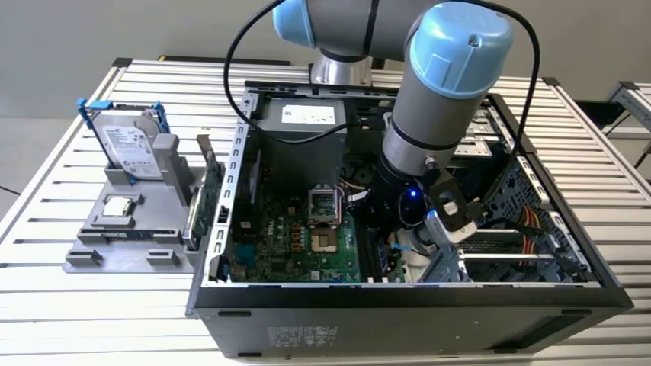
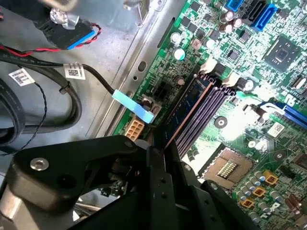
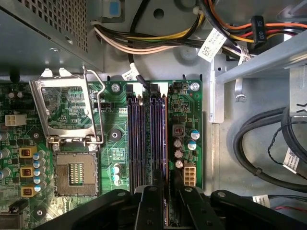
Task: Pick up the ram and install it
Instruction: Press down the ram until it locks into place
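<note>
Ram [image 2: 189,103] sits edge-down along the outermost memory slot, the one nearest the board's edge, and you can see its blue face and copper-coloured lower edge in the second wrist view. Its middle runs in between the gripper [image 2: 160,153] fingers, which are drawn in narrow on it. Whether the stick is fully seated you cannot tell from this angle; the far latch looks close against its end. In the first wrist view your gripper [image 3: 165,191] stands over the middle of the slots [image 3: 146,139], beside the open CPU socket [image 3: 74,172] with its raised frame. In the exterior view the arm [image 1: 437,122] reaches down into the open case [image 1: 407,293] on the slatted worktop [image 1: 61,183]. On the exterior view's left, a grey holder [image 1: 133,236] carries a hard drive [image 1: 130,145] and a CPU [image 1: 120,205].
</note>
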Robot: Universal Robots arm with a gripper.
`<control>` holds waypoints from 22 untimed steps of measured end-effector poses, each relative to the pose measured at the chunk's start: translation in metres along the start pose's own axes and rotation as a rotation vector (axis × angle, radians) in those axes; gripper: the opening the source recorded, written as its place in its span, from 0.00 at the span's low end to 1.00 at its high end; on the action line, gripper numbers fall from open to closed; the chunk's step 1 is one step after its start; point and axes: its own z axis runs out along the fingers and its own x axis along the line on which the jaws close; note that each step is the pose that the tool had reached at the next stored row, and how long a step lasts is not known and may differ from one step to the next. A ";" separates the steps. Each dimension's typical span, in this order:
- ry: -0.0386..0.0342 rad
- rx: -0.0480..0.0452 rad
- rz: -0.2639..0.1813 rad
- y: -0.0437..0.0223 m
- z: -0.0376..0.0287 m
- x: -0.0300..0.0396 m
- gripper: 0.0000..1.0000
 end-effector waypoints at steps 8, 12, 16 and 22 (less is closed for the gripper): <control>0.0001 0.0008 0.000 0.0001 -0.0088 0.0002 1.00; 0.0001 0.0008 0.000 0.0001 -0.0169 0.0003 1.00; 0.0000 0.0015 0.000 0.0003 -0.0312 0.0006 1.00; 0.0000 0.0020 0.000 0.0004 -0.0447 0.0009 1.00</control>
